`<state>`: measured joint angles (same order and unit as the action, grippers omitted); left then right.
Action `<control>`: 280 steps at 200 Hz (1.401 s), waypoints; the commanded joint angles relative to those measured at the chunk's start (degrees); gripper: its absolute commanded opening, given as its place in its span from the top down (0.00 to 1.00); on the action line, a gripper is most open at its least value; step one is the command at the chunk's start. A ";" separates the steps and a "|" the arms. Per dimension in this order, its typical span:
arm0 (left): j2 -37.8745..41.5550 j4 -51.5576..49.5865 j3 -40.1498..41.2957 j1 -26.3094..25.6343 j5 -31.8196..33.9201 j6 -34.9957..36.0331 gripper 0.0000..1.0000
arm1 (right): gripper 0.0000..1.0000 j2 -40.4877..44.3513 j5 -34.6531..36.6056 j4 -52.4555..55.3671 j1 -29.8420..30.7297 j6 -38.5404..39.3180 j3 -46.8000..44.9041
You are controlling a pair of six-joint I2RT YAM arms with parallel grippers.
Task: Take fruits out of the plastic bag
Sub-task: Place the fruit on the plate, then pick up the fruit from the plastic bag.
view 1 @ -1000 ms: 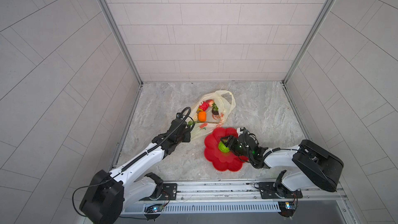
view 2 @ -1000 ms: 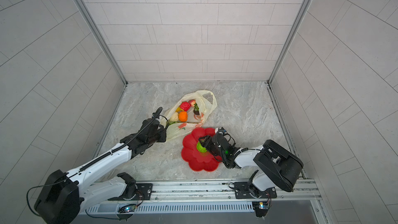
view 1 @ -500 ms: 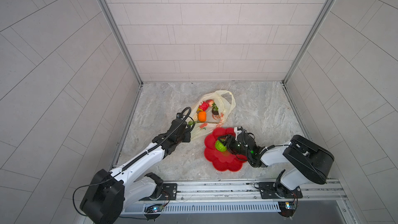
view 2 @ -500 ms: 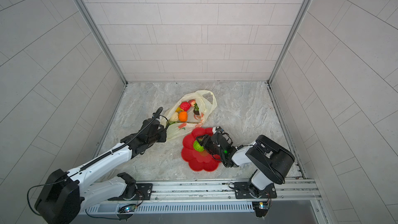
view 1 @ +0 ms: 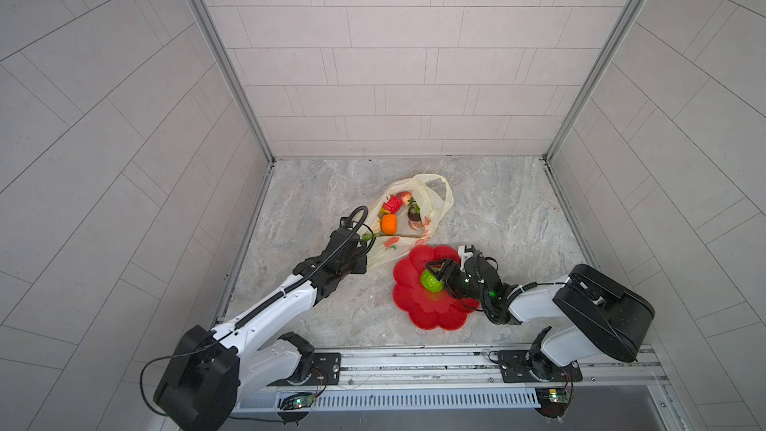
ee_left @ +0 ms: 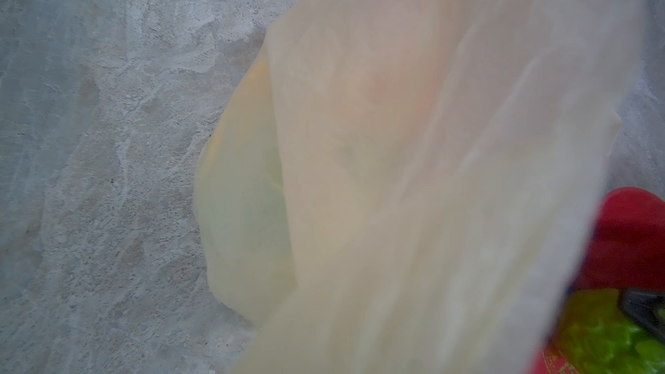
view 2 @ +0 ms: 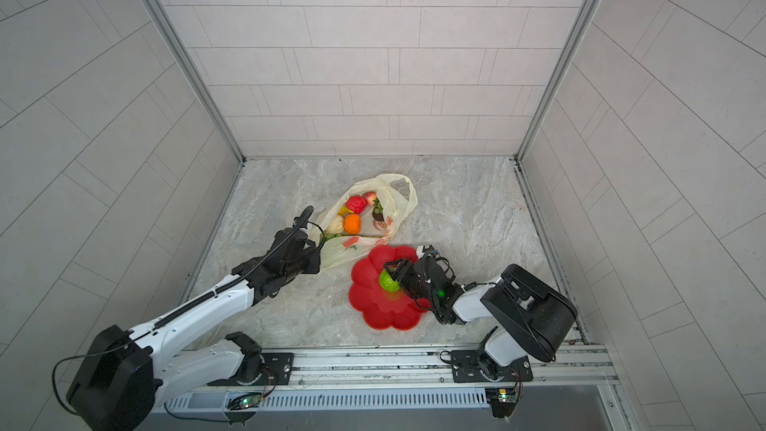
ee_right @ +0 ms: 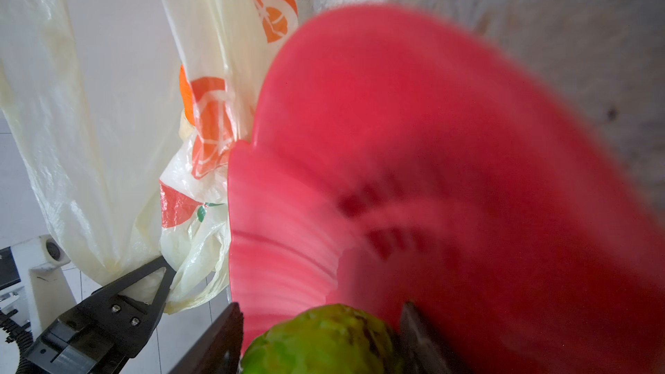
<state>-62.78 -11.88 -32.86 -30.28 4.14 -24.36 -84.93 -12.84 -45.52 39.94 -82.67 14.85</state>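
White shells clad the left arm point(view 1: 269, 309) and right arm point(view 1: 534, 304) between bulky black joints, a black cable point(view 1: 357, 212) loops off the left wrist, and small screws point(ee_right: 114, 308) stud the black left pincer point(ee_right: 166, 268).

Count: plastic bag point(view 2: 344, 252), one; red plate point(view 2: 373, 308), one; fruits point(view 2: 352, 223) visible inside bag, seven; green fruit point(view 2: 387, 279) outside bag, at plate, one.

We find no legible text, label, brand or number in any view; the plastic bag point(ee_right: 90, 120) carries only orange fruit prints point(ee_right: 210, 127) and a red one with green leaves.
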 commanded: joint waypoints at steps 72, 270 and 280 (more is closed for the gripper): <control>0.40 -0.17 -0.62 -0.04 0.36 0.52 1.00 | 0.22 23.31 8.10 42.54 -4.52 10.85 3.61; 1.56 -0.07 0.18 -0.04 -0.06 -0.69 1.00 | 0.25 -26.57 18.30 75.16 5.14 41.53 74.81; 1.67 -0.09 0.17 -0.12 -0.09 -0.73 1.00 | 0.25 -29.04 18.54 75.79 5.14 41.37 77.26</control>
<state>-61.89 -11.86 -32.84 -30.28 3.14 -24.58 -109.73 3.44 25.96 44.97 -41.63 87.05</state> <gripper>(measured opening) 0.050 0.751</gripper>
